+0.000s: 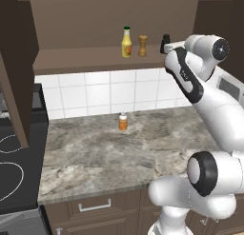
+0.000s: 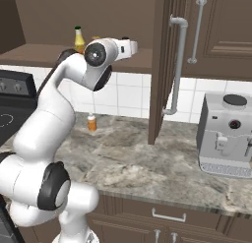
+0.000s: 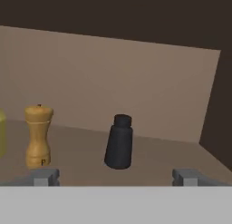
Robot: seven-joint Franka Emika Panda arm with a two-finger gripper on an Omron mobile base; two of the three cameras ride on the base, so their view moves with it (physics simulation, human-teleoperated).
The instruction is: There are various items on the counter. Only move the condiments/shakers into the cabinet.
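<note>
Small black shaker (image 3: pixel 119 142) upright on plain brown cabinet shelf (image 3: pixel 158 153), turned wooden shaker (image 3: pixel 38 136) at its 9 o'clock, gripper (image 3: pixel 115 177) spread wide, holding nothing, grey marbled counter (image 1: pixel 105 153) below

The yellow squeeze bottle (image 3: pixel 2 139) is cut off by the hand view's left edge, and in the right base view the arm (image 2: pixel 98 57) hides both shakers.
</note>
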